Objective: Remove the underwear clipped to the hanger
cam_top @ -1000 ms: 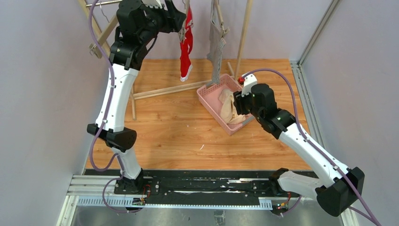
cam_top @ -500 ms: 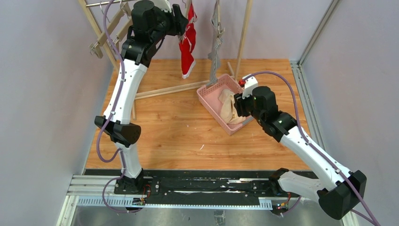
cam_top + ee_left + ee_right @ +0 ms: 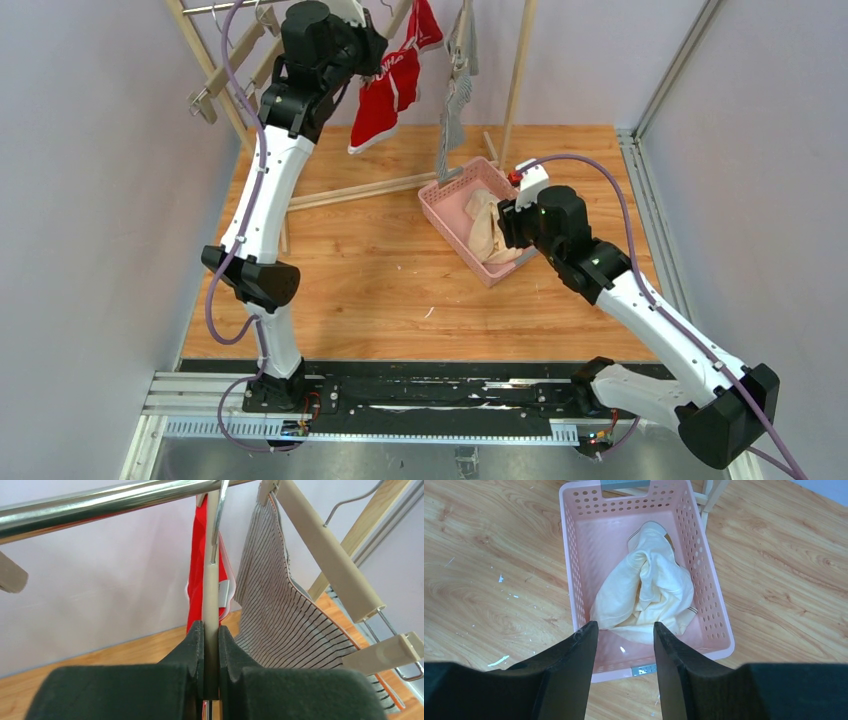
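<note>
Above the pink basket (image 3: pixel 569 555): right gripper (image 3: pixel 624 630) partly open, empty, hovering over cream shorts (image 3: pixel 649 590) crumpled inside. Beyond the basket and to its left, up at the rail (image 3: pixel 100 505): left gripper (image 3: pixel 211 630) pressed together on the beige hanger (image 3: pixel 212 585), with red shorts (image 3: pixel 196 545) hanging just behind it. Straight behind the basket: striped shorts (image 3: pixel 280 615) on a second hanger (image 3: pixel 325 565). Treat as light, limp, stretchy fabric. Expect resistance at each clip (image 3: pixel 395 652). Grasp a bunched fold near the free hem; pull down steadily.

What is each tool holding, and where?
Left tool pinches the near end of the beige hanger carrying the red underwear. Right tool is open above the basket, holding nothing.
</note>
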Tool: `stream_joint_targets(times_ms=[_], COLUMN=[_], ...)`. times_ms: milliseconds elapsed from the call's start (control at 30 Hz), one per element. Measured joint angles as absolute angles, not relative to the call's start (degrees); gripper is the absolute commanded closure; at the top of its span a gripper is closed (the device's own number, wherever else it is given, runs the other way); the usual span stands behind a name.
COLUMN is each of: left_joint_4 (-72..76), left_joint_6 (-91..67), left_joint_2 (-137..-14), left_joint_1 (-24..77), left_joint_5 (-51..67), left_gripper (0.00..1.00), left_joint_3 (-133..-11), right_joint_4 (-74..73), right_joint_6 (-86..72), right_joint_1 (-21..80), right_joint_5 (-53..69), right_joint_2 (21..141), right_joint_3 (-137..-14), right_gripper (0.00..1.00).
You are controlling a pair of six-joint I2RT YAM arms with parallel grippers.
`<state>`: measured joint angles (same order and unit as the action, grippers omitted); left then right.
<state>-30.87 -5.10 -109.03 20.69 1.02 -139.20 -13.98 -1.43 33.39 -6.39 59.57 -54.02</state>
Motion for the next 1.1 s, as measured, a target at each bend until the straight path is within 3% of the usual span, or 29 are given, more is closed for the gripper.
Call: stream_joint_targets(times_ms=[767,1100], left_joint_4=[-25.17,-21.58], left_joint_6=[-1.87,-1.41], left_joint_2=[-103.09,-93.01], left_joint_1=[20.82,20.82], left_joint_5=[-5.37,-5.41], left_gripper=[1.0,1.0], left_joint_3=[-131.11,-118.52], right_joint_4=[-12.84,-12.67], right_joint_6=[-1.43,-1.45], right_joint_1=[33.39,33.39], right_joint_5=[-7.01,-6.98], right_joint_2=[59.59,59.59], right_joint_3=[-52.42,-52.42], right_gripper=[0.57,0.57])
